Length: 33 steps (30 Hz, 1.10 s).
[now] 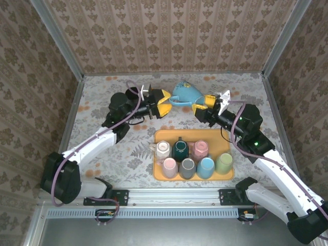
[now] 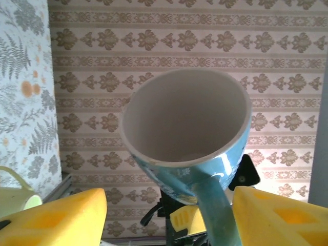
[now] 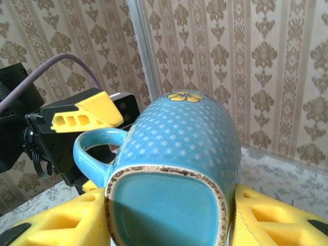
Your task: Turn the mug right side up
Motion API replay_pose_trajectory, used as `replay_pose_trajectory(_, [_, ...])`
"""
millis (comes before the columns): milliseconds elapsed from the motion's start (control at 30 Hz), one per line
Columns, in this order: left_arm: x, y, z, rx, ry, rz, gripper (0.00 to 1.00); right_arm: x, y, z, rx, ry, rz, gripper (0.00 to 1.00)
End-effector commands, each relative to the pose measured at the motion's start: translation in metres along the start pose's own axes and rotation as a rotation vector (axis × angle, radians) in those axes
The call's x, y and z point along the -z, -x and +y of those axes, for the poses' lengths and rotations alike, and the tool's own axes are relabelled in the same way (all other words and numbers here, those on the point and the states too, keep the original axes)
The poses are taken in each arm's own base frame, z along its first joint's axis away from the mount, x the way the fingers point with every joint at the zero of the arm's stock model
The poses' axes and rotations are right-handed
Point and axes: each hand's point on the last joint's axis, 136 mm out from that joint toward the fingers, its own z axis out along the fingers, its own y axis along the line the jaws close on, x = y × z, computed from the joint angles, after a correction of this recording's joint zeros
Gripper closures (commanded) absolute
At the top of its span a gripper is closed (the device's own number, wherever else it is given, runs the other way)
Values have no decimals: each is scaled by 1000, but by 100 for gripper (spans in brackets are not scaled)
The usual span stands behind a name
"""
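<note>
Behind the tray (image 1: 169,136), over bare table (image 1: 102,97), the mug (image 1: 185,94) hangs aloft; the right gripper (image 1: 204,103) clamps its base. The left gripper's (image 1: 165,102) jaws stand part open, straddling the handle (image 2: 212,205).

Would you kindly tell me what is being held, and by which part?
The right gripper grips the blue mug across its base end. The left gripper straddles the handle with a gap showing, not yet gripping.

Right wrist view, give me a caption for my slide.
Right hand grips the blue mug by its base, tipped on its side, handle pointing left.
</note>
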Motion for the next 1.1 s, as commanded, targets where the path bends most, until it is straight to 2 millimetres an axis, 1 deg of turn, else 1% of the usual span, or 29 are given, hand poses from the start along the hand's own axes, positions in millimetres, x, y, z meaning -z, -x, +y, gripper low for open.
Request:
replay_pose_trajectory(0, [-8, -16, -13, -20, -58, 49, 33, 3, 34, 14, 89, 49, -147, 62])
replay_pose_trajectory(133, [-11, -18, -17, -20, -87, 46, 36, 2, 30, 15, 97, 56, -142, 62])
replay_pose_trajectory(233, [-11, -17, -22, -14, -113, 37, 43, 3, 27, 14, 107, 48, -139, 61])
replay_pose_trajectory(400, [-14, -22, -21, -22, -110, 50, 65, 3, 19, 13, 118, 43, -126, 61])
replay_pose_trajectory(533, [-16, -23, -24, -33, -120, 57, 75, 3, 15, 13, 121, 46, -118, 58])
replay_pose_trajectory(633, [-16, -24, -25, -38, -125, 60, 85, 4, 13, 13, 134, 42, -110, 54])
replay_pose_trajectory(700, [-16, -24, -25, -37, -127, 60, 93, 4, 11, 11, 145, 32, -105, 48])
replay_pose_trajectory(767, [-16, -23, -24, -36, -126, 57, 97, 6, 11, 10, 155, 22, -105, 41])
replay_pose_trajectory(833, [-16, -22, -24, -41, -126, 54, 99, 7, 11, 9, 164, 16, -101, 31])
replay_pose_trajectory(867, [-16, -22, -24, -42, -125, 54, 100, 8, 11, 10, 167, 16, -96, 25])
replay_pose_trajectory(933, [-16, -20, -25, -44, -126, 48, 100, 9, 12, 11, 171, 19, -86, 2])
replay_pose_trajectory(967, [-16, -19, -26, -49, -128, 42, 100, 10, 12, 11, 172, 19, -83, 0])
replay_pose_trajectory(1067, [-12, -12, -29, -101, -111, 12, 100, 16, 16, 13, 177, 15, -86, 0])
